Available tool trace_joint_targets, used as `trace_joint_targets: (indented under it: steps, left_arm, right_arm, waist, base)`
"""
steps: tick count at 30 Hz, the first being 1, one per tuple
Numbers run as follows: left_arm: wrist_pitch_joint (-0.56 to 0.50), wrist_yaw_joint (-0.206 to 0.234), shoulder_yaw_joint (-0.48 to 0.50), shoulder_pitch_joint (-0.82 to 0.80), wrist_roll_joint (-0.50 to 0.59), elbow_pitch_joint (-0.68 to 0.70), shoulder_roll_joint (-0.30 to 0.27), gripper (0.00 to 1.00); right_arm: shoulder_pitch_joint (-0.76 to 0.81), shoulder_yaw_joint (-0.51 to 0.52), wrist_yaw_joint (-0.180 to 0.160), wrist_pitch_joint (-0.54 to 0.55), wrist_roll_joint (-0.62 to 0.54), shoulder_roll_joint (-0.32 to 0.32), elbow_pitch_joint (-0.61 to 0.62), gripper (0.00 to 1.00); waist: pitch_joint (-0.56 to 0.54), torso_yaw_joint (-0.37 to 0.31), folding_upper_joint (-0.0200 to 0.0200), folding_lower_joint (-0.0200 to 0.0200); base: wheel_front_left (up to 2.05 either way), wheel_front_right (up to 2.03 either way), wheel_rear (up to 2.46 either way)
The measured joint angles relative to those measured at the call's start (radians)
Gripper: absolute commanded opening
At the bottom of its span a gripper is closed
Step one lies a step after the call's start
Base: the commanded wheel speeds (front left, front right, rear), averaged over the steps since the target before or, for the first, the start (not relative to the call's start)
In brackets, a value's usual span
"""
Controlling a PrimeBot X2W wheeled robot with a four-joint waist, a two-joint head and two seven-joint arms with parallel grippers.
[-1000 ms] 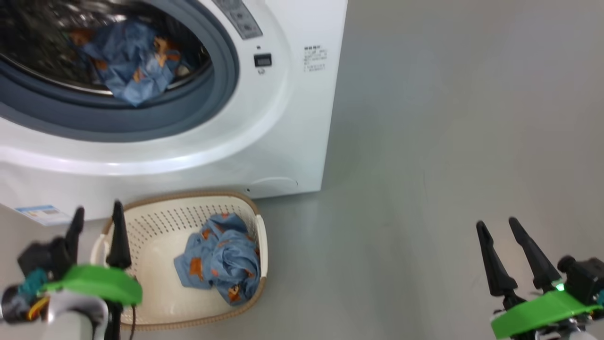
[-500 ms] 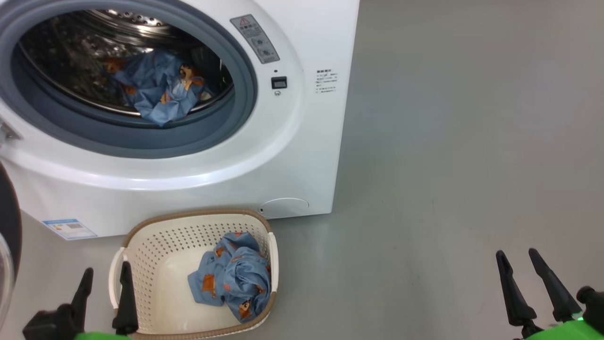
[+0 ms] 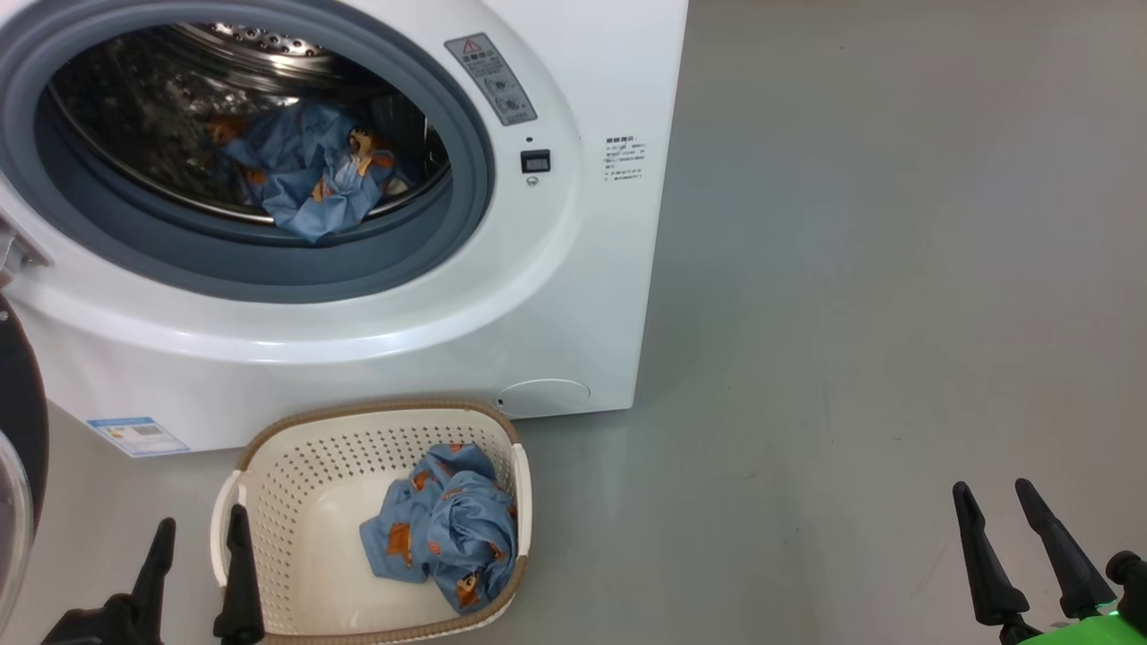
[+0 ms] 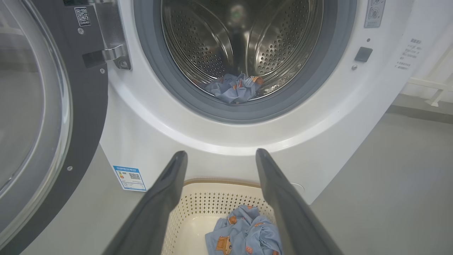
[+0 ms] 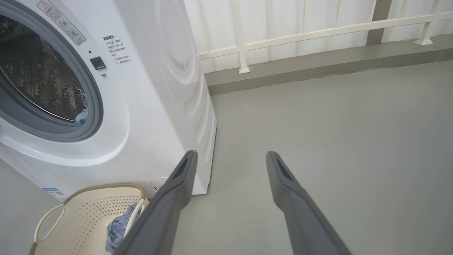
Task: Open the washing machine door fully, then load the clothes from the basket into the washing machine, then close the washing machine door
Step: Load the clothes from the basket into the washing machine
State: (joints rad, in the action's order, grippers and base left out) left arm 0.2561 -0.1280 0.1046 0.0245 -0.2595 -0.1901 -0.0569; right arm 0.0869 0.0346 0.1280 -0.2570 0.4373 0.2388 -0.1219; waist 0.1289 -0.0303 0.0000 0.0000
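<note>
"Two bundles of clothes (image 4: 235,88), then. Where did they lie?"
"The first bundle (image 3: 309,184) sat low in the steel drum (image 4: 276,42) of the washing machine (image 3: 573,296), close behind the grey gasket (image 3: 470,179) at the bottom of the opening. The second bundle (image 3: 444,528) lay crumpled in the basket (image 3: 296,466), against its right wall"
"And where was the basket itself?"
"It stood on the floor (image 3: 851,313), just in front of the machine's lower front edge, below the opening and near the small blue label (image 3: 139,436)"
"How did the washing machine door (image 4: 81,117) stand?"
"It was swung out to the left on its hinge, well clear of the opening. Its black rim and clear glass showed along the left edge of the left wrist view"
"What of the claws?"
"The left claw (image 3: 202,518) hung by the basket's left handle, fingers spread apart and gripping nothing. The right claw (image 3: 992,486) hovered over the floor, well to the right of both machine and basket, and it was released too, with nothing between its fingers"
"Was anything else about?"
"A pale railing (image 5: 300,35) ran along the far edge of the floor, beyond the machine's right side"
</note>
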Motion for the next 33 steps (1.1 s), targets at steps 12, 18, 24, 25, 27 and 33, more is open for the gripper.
trace_joint_targets:
  steps: [12,18,24,25,27,33]
  left_arm:
    - [-0.001,0.000,-0.038,-0.007,-0.003,-0.062,0.005,1.00]
    - [-0.001,0.000,-0.085,-0.060,-0.039,-0.188,0.010,1.00]
    - [-0.001,0.000,-0.131,-0.177,-0.038,-0.360,0.009,1.00]
    - [-0.001,0.000,-0.136,-0.196,-0.041,-0.389,0.009,1.00]
    - [-0.001,0.000,-0.153,-0.236,-0.047,-0.451,0.005,1.00]
    - [-0.001,0.000,-0.215,-0.371,-0.060,-0.589,-0.010,1.00]
  right_arm:
    - [-0.007,-0.007,0.000,0.000,0.000,-0.012,0.009,1.00]
    - [-0.072,-0.030,0.000,0.000,0.000,-0.026,0.016,1.00]
    - [-0.126,-0.053,0.000,0.000,0.000,-0.040,0.020,1.00]
    - [-0.135,-0.055,0.000,0.000,-0.001,-0.043,0.020,1.00]
    - [-0.150,-0.058,0.000,0.000,-0.001,-0.047,0.021,1.00]
    - [-0.196,-0.060,0.000,0.000,-0.001,-0.056,0.031,1.00]
  waist:
    - [0.030,-0.004,0.0000,0.0000]
    - [0.081,-0.020,0.0000,0.0000]
    - [0.146,-0.031,0.0000,0.0000]
    - [0.157,-0.033,0.0000,0.0000]
    - [0.179,-0.038,0.0000,0.0000]
    - [0.252,-0.049,0.0000,0.0000]
  base:
    - [0.00,0.00,0.00]
    - [0.00,0.00,0.00]
    - [0.00,0.00,0.00]
    - [0.00,0.00,0.00]
    - [0.00,0.00,0.00]
    - [0.00,0.00,0.00]
